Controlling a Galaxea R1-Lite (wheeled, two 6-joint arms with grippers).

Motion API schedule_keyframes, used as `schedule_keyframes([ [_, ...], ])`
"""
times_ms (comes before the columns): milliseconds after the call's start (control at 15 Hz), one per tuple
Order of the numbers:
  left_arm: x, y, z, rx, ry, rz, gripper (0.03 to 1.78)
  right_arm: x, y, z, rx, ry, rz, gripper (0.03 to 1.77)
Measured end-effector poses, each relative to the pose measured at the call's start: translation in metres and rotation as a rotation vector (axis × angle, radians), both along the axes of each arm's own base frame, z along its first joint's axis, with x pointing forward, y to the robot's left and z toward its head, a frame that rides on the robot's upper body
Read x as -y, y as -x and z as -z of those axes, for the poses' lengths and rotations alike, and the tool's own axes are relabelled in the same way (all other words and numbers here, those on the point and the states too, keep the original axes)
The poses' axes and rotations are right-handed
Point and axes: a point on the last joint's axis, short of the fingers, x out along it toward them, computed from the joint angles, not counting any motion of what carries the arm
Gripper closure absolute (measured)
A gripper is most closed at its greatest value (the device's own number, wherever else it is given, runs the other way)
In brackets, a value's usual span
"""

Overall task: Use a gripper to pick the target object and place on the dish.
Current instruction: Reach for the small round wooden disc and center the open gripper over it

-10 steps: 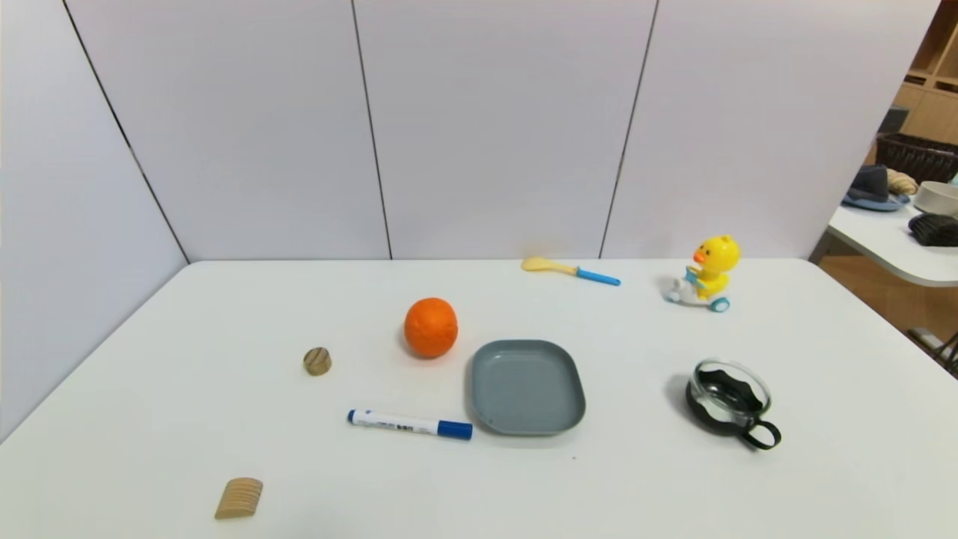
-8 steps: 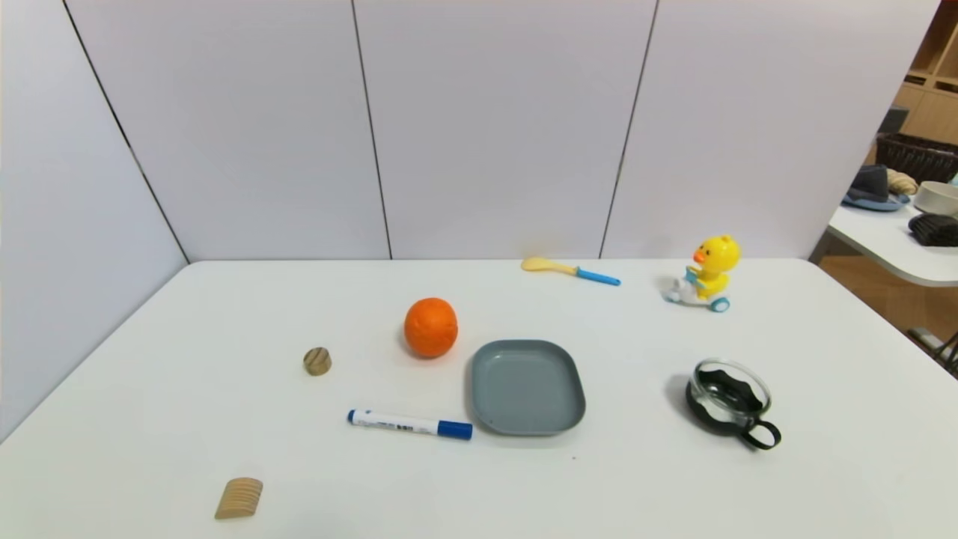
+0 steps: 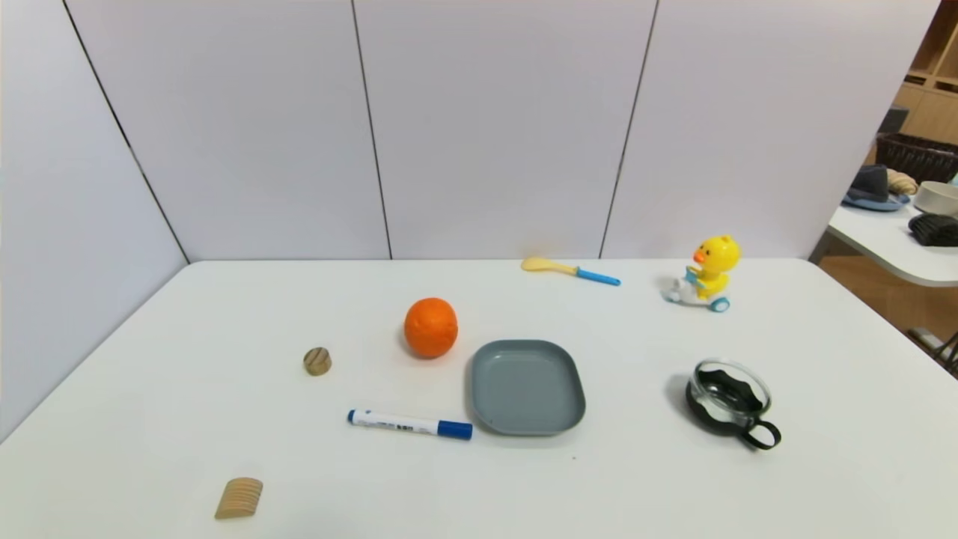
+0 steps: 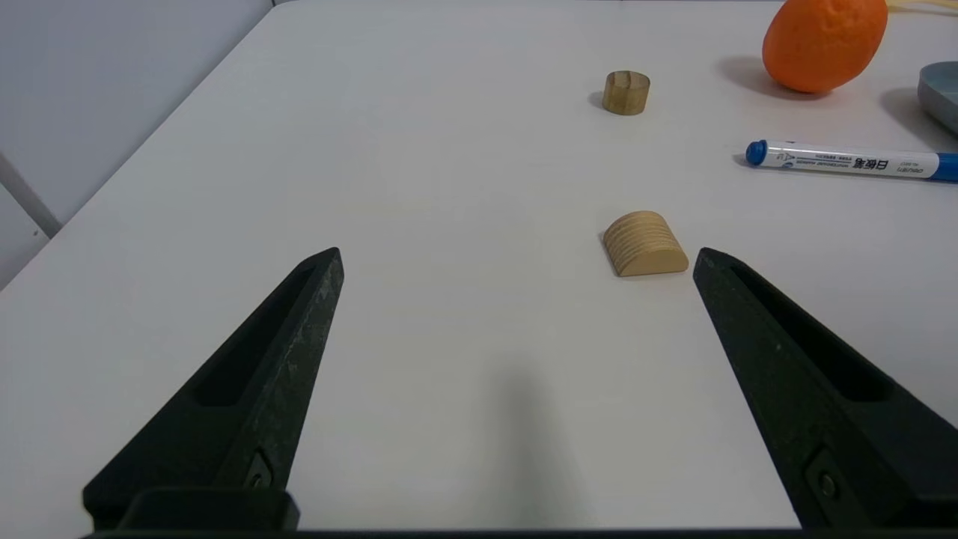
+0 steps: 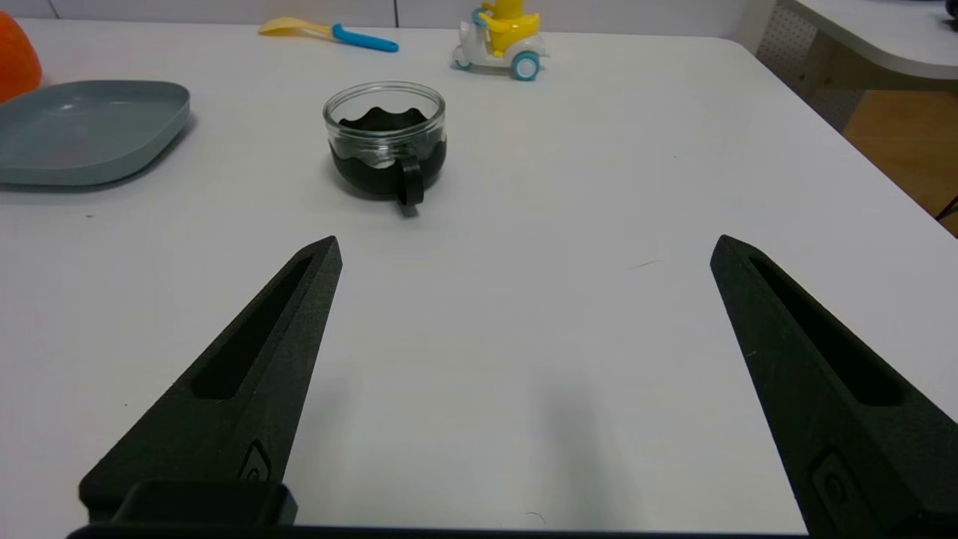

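**Nothing picked yet: both tools wide and waiting**

My left tool (image 4: 516, 258) hangs low over the near part of the surface (image 3: 150, 419), its fingers spread wide with nothing between them. My right tool (image 5: 524, 251) is parked the same way on the other side, also wide and holding nothing.

I take the orange (image 3: 431, 327) as my landmark. The target object (image 3: 317, 361), a small wooden cylinder, stands to the left of it and a little nearer to me, well apart from it. The dish (image 3: 528, 386) lies just to the right of the orange and nearer, with nothing on it. A marker (image 3: 409, 424) lies nearer than the orange, its blue cap close to the dish. A ridged wooden wedge (image 4: 645, 244) sits between my left tool and the cylinder.

As I judge it, the task has not begun: the reach, the grasp, the carry past the orange and the release all remain. The left tool looks better placed for it.
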Motion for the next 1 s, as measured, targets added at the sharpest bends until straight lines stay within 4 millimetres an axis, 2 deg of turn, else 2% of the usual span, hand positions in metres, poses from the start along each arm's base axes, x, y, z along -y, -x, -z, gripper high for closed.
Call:
schedule_keyframes([
  [200,-0.0003,0.0000,0.0000,0.002,0.063,-0.012,0.12,0.0000,0.0000,0.0000,0.000,0.000,0.000,0.09],
  [733,-0.0003,0.0000,0.0001,0.001,0.067,-0.013,0.12,0.0000,0.0000,0.0000,0.000,0.000,-0.001,0.09],
  [867,-0.0002,0.0001,0.0006,-0.007,0.038,-0.011,0.12,0.0000,0.0000,0.0000,0.000,0.000,-0.001,0.09],
  [1000,0.0001,-0.0001,-0.0006,-0.015,-0.062,0.006,0.12,0.0000,0.0000,0.0000,0.000,0.000,0.000,0.09],
])
